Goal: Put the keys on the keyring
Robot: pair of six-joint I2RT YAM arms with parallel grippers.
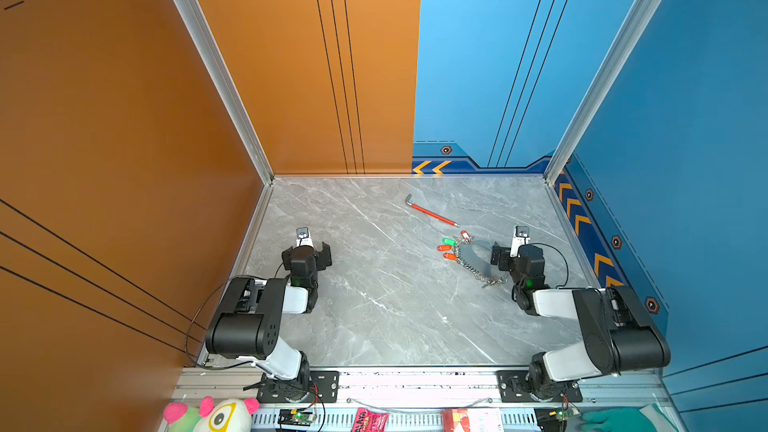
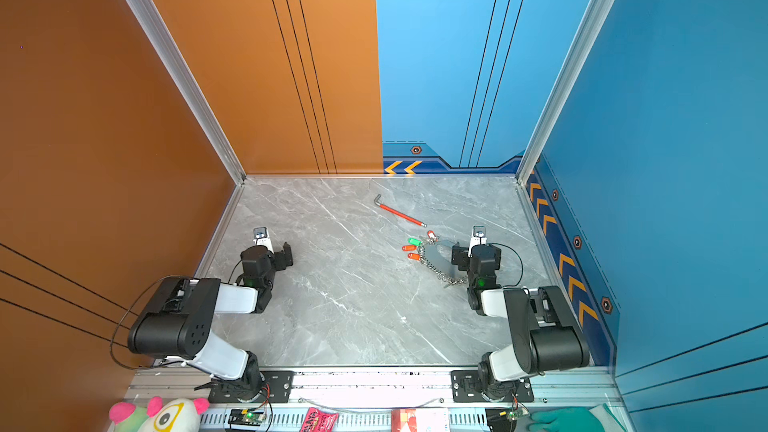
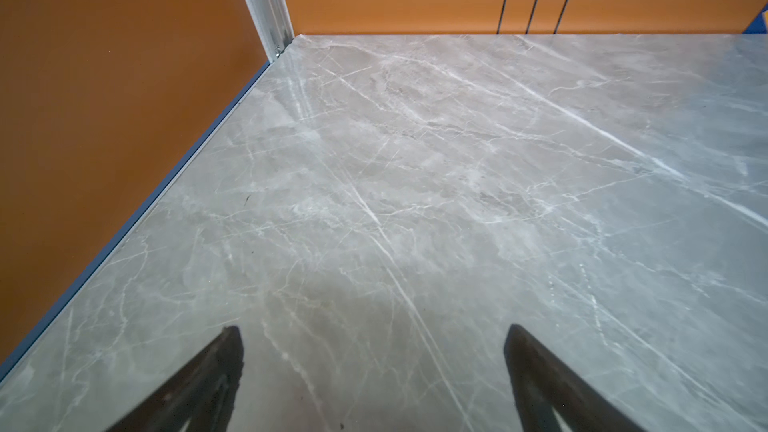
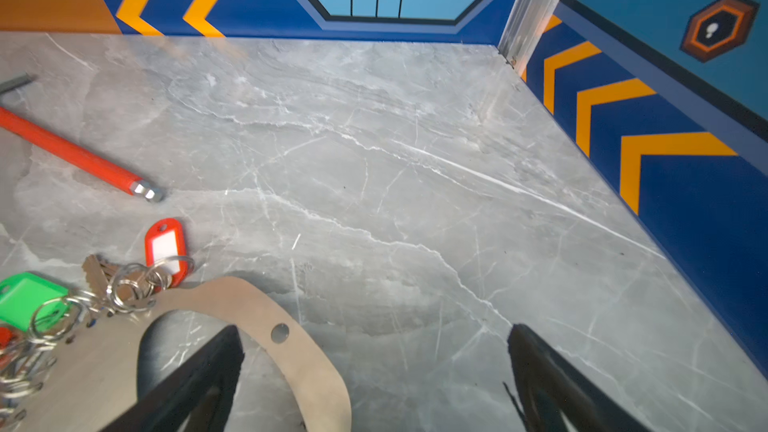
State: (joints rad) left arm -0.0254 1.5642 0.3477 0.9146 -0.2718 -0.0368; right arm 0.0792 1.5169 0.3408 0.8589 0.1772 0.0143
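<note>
in both top views the keyring (image 1: pixel 473 254) lies flat on the tabletop (image 1: pixel 374 305), nearer its right edge than its left, with the chain (image 1: pixel 478 273) along one side. the keys (image 1: pixel 446 248), with green and orange tags, bunch at the keyring's far end, touching the chain. the wrench (image 1: pixel 432 214) lies apart, nearer the far edge. the right gripper (image 1: pixel 518 253) hangs just beside the keyring, jaws apart, holding nothing. the left gripper (image 1: pixel 307 253) sits well apart toward the left edge, jaws wide and empty. left wrist view: both fingers (image 3: pixel 216 376) stand wide over bare tabletop. right wrist view: the jaws are wide apart and one finger (image 4: pixel 208 371) hangs over the keyring's (image 4: pixel 307 359) band and opening; i cannot tell whether it touches. the keys (image 4: pixel 164 247) and linked rings rest at the band's end, with the wrench (image 4: pixel 70 151) tip near them.
</note>
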